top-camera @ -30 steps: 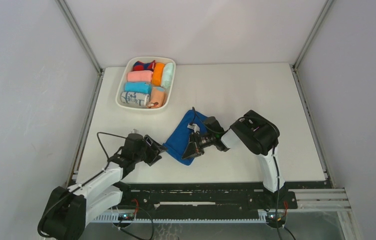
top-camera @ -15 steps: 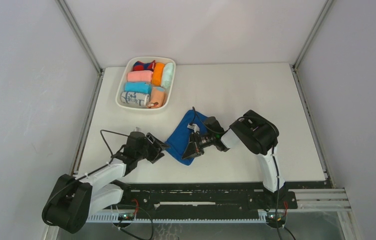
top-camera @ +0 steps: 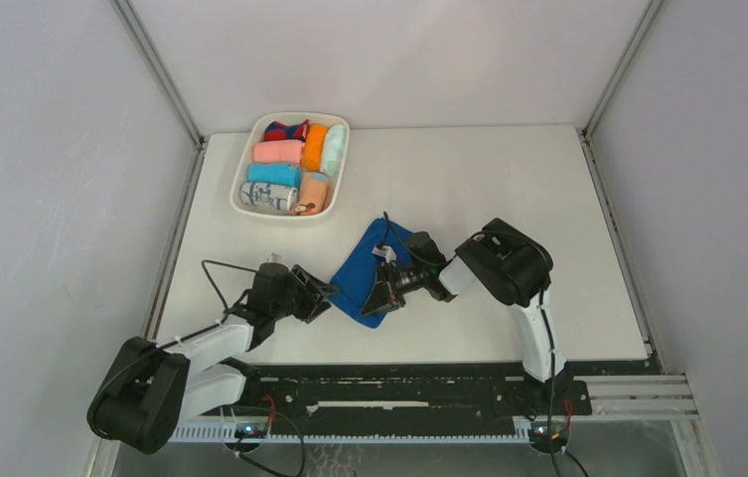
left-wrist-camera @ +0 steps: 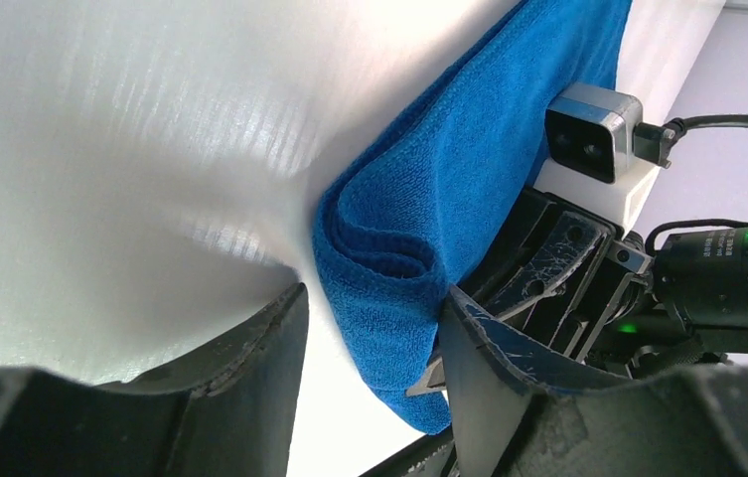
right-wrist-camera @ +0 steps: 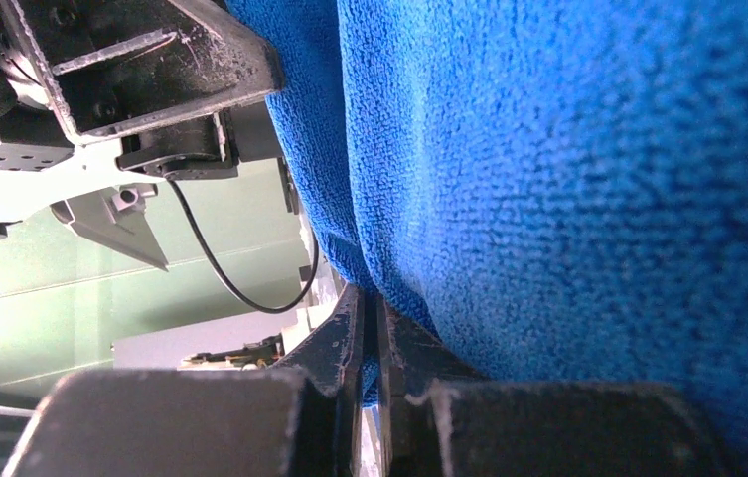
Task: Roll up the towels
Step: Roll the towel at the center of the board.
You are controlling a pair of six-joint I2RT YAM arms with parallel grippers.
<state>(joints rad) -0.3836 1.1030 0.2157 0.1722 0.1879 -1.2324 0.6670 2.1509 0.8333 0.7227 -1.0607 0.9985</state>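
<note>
The royal-blue terry towel (top-camera: 365,270) is lying slantwise on the white table (top-camera: 469,179), doubled into loose layers at its near end and not yet wound into a roll. At that near end the right gripper (top-camera: 383,295) is holding on, its fingers pressed together with a thin edge of the towel pinched between them. On the towel's near-left side the left gripper (top-camera: 316,295) is arriving: over the last second it has edged closer, and its jaws now stand apart on either side of the towel's folded lip (left-wrist-camera: 379,253), touching nothing clearly. This suggests a second grip is being prepared for rolling. Beyond the towel's far end, the peach-orange spotted towel (top-camera: 314,192) is already sitting rolled in the white tray (top-camera: 240,169).
</note>
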